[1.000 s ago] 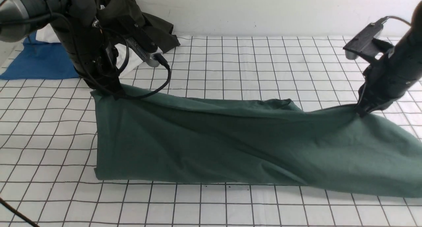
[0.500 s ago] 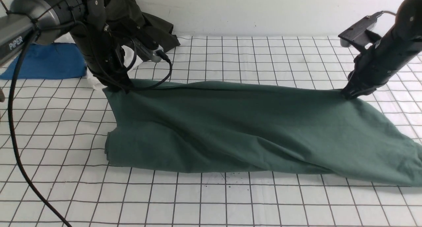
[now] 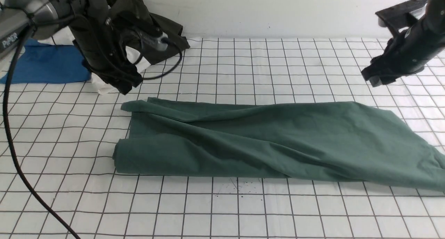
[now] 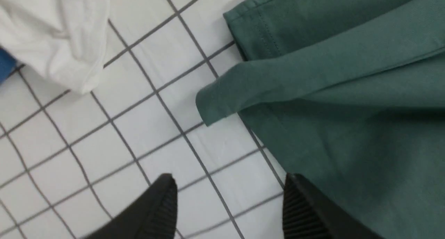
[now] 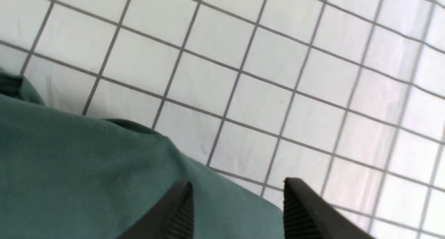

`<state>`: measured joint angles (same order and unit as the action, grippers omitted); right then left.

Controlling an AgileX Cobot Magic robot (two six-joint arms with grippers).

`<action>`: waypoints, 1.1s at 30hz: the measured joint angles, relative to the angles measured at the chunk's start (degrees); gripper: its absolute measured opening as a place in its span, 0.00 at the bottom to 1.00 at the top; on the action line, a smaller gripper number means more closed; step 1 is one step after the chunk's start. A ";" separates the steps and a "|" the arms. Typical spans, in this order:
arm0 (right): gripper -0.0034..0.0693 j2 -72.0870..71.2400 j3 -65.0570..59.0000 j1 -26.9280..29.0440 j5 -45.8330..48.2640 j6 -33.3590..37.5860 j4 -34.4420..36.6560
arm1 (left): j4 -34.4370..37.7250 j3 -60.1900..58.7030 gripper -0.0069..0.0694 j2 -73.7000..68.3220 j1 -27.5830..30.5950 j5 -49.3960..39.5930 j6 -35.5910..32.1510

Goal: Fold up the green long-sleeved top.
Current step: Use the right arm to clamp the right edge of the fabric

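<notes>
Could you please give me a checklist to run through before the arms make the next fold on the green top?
1. Left end effector open and empty: ok, jaws apart beside the top's corner.
2. Right end effector open and empty: ok.
3. Green top resting on the table, both arms off it: ok.
4. Edges aligned: not ok, a flap sticks out at the far left corner.
5. Sleeves tucked inside: cannot tell.
6. White cloth and blue cloth apart from the top: ok.
</notes>
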<state>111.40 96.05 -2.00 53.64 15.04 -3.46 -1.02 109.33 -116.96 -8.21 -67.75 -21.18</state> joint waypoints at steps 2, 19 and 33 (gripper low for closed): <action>0.61 -3.08 0.00 0.49 2.58 -2.53 -0.54 | 2.48 -0.02 0.67 2.14 0.07 -1.75 1.97; 0.65 -17.92 -30.55 17.30 -8.42 -14.05 5.21 | 15.41 -18.60 0.11 2.41 0.07 4.46 -2.65; 0.76 -3.11 -31.58 19.17 -12.55 -10.78 9.52 | 16.04 -18.79 0.08 -0.77 0.07 5.10 -3.32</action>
<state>108.29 64.48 17.17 41.10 4.26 6.06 15.02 90.54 -117.73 -8.14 -62.65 -24.50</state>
